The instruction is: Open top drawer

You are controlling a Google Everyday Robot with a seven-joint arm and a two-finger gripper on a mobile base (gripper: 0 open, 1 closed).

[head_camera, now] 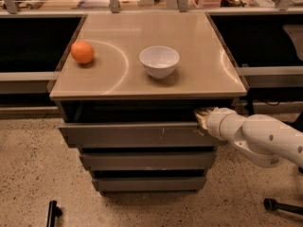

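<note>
- Grey and flat, the top drawer (137, 135) is the widest of three fronts stacked under the desk (203, 41), and it sits directly below the tabletop's front edge.
- In my one camera view, a dark band shows between that edge and the upper rim of the drawer front, and small whitish scratches mark the front right of centre.
- The end effector (201, 119) is at the drawer's upper right corner, tucked into the dark band just under the tabletop and touching the drawer's top rim.
- I cannot tell from here whether the end effector is apart, together or clamped on the rim, because its tip is buried in shadow.
- The white arm (265, 138) comes in from the right edge and runs leftward, level with the drawer front.
- Below the top drawer I see the middle drawer (144, 161) and the bottom drawer (149, 183), each narrower and shorter than the one above it.
- On the beige tabletop, an orange (82, 52) rests near the left edge and a white bowl (159, 61) stands upright near the middle, well apart from the fruit.
- The floor (28, 174) around the unit is speckled stone.
</note>
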